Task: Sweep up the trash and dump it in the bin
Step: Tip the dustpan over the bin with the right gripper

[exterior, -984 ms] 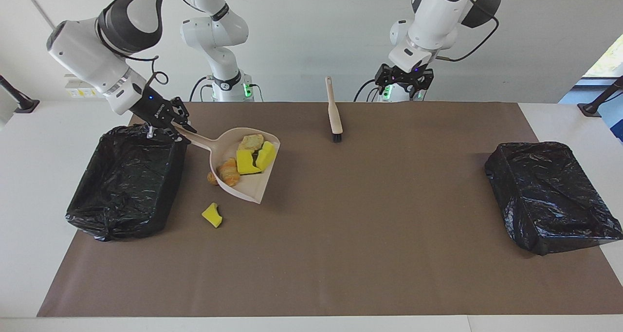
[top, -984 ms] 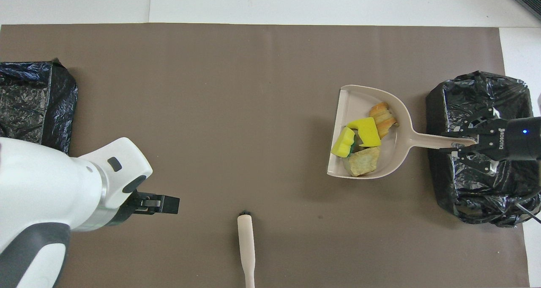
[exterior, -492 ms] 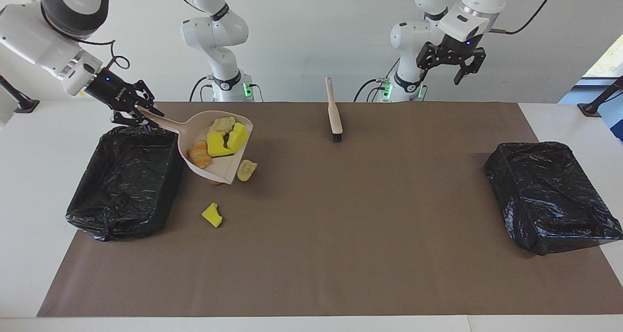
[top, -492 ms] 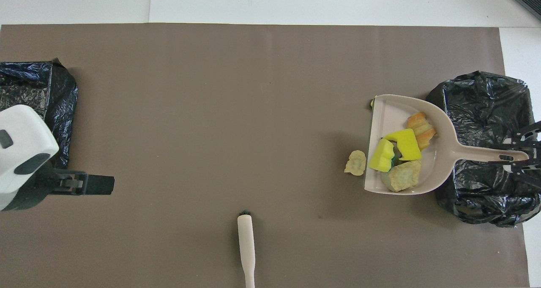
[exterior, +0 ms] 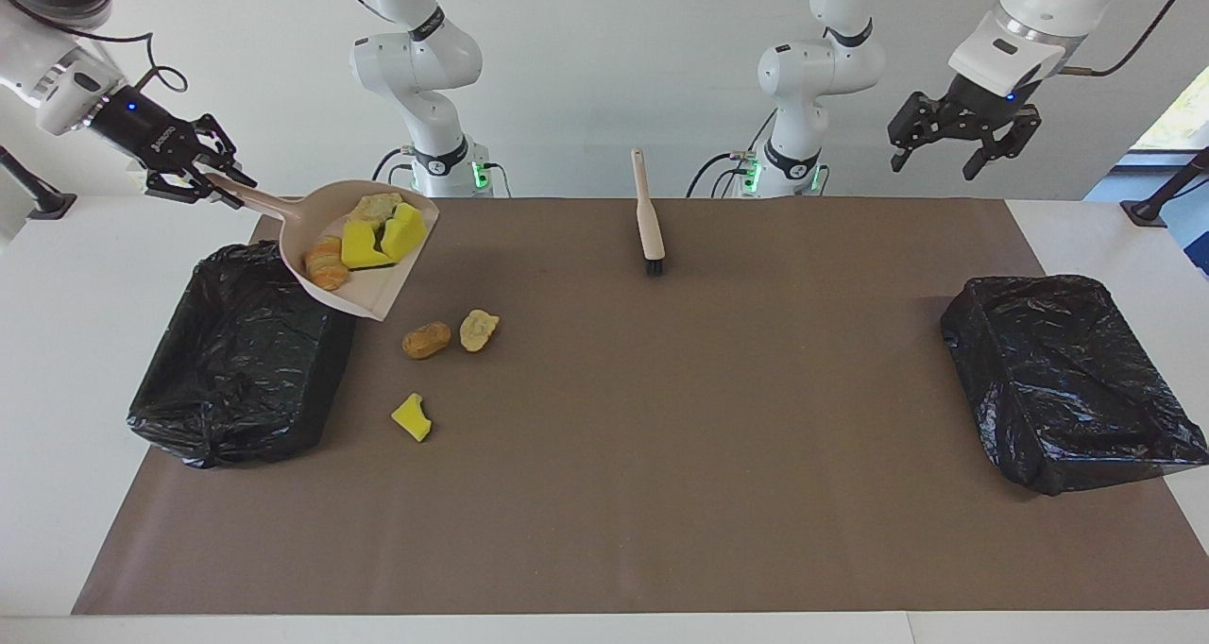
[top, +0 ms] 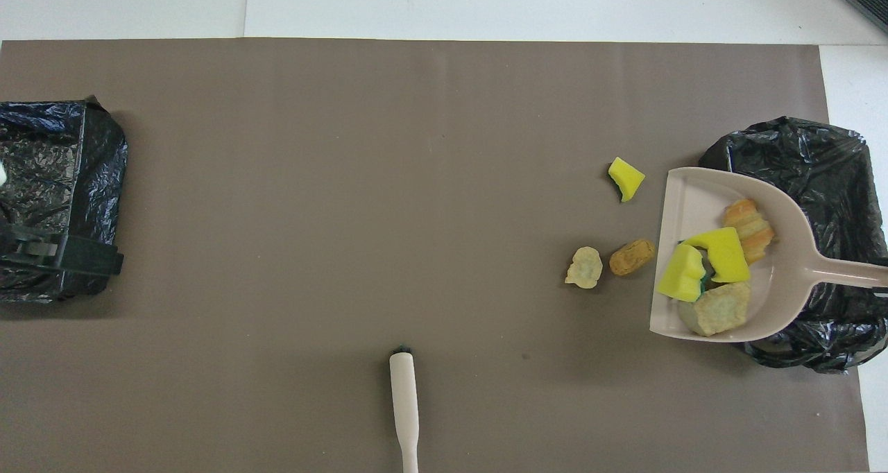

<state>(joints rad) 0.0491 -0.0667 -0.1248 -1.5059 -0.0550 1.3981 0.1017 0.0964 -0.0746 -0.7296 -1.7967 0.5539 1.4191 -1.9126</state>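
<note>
My right gripper (exterior: pixel 206 174) is shut on the handle of the pale pink dustpan (exterior: pixel 359 247), held tilted in the air over the edge of the black-lined bin (exterior: pixel 236 361) at the right arm's end. The pan (top: pixel 721 251) carries two yellow sponge chunks (exterior: pixel 378 240), a croissant-like lump (exterior: pixel 325 262) and a tan bread lump (top: pixel 718 308). On the mat beside the bin lie a yellow sponge chunk (exterior: pixel 412 418), a tan-orange lump (exterior: pixel 426 339) and a pale lump (exterior: pixel 479 330). My left gripper (exterior: pixel 935 158) is open, empty and raised high.
A second black-lined bin (exterior: pixel 1067 380) stands at the left arm's end, and the left gripper (top: pixel 69 258) is over it in the overhead view. A cream hand brush (exterior: pixel 648 214) lies on the brown mat (exterior: pixel 661 455) near the robots, midway between the arms.
My right gripper has lifted the dustpan off the mat and carried it toward its bin, leaving two lumps on the mat. My left gripper has swung out toward its own end.
</note>
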